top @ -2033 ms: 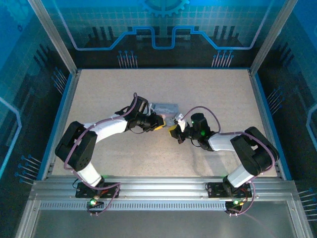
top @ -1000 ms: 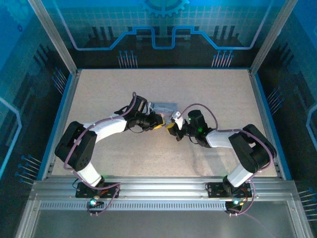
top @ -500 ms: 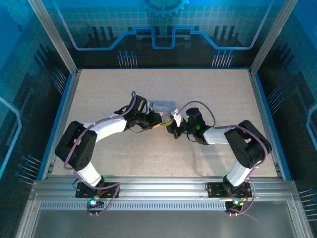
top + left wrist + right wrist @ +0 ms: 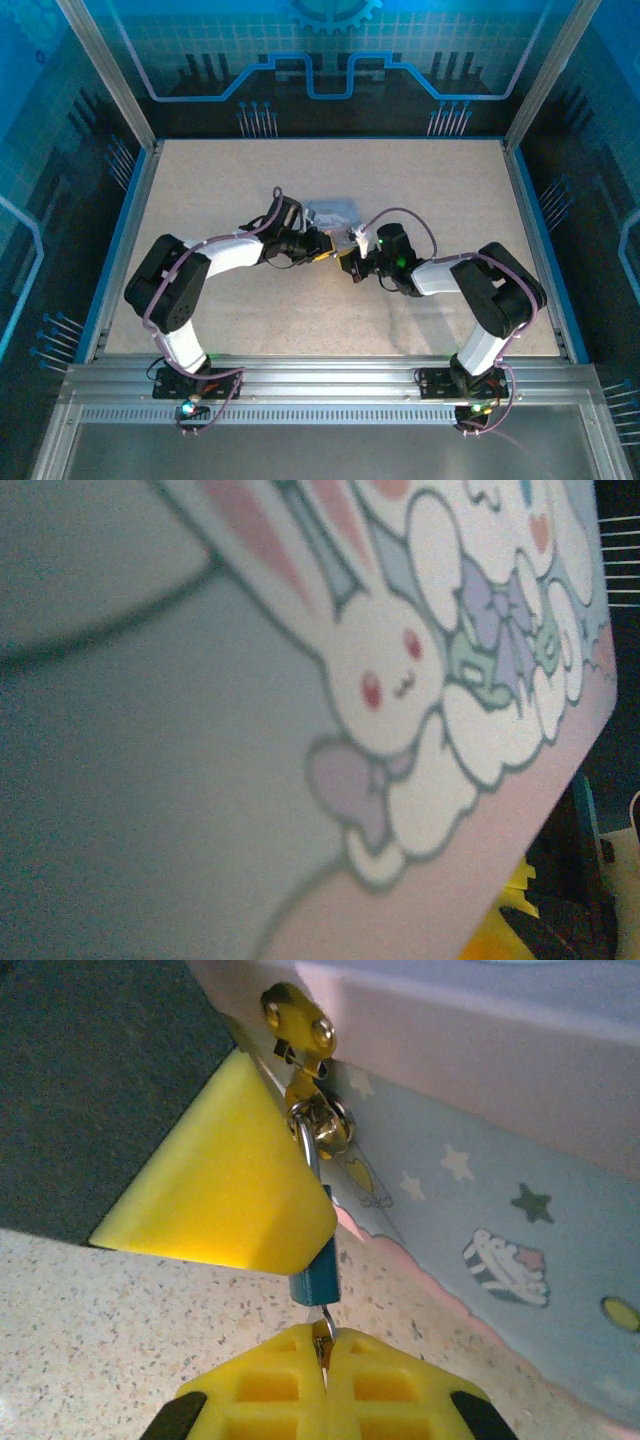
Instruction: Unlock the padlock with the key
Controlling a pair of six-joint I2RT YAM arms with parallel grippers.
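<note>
A speckled beige table (image 4: 450,200) is seen from above, with both arms stretched in toward its middle. The left arm (image 4: 225,250) is bent in from the left and the right arm (image 4: 450,275) from the right; their ends almost meet.

A silvery tin box (image 4: 335,211) is placed just beyond the two grippers, near the table's centre. In the left wrist view its printed face (image 4: 200,730) is seen very close and blurred, with a white bunny and pastel clouds. In the right wrist view its side (image 4: 480,1190) is shown with small stars and a cartoon figure, and its lower edge is set on the table.

The left gripper (image 4: 322,250) is held at the box's near left corner. One of its yellow pads (image 4: 220,1180) is seen in the right wrist view pressed up beside the box side, partly covering the padlock. Whether this claw is apart or together cannot be told.

The right gripper (image 4: 352,262) is held just right of the left one, pointed at the box. In its wrist view the yellow fingers (image 4: 265,1390) are brought together, clamped on the key (image 4: 322,1345).

The padlock (image 4: 315,1278), small and dark grey-blue, is hung on the box side just above the table, between the left pad and the right fingers. Its thin shackle (image 4: 309,1155) is passed through a brass hasp (image 4: 300,1020) fixed to the box. The key is met with the padlock's bottom end; how far it is inserted cannot be told.
</note>
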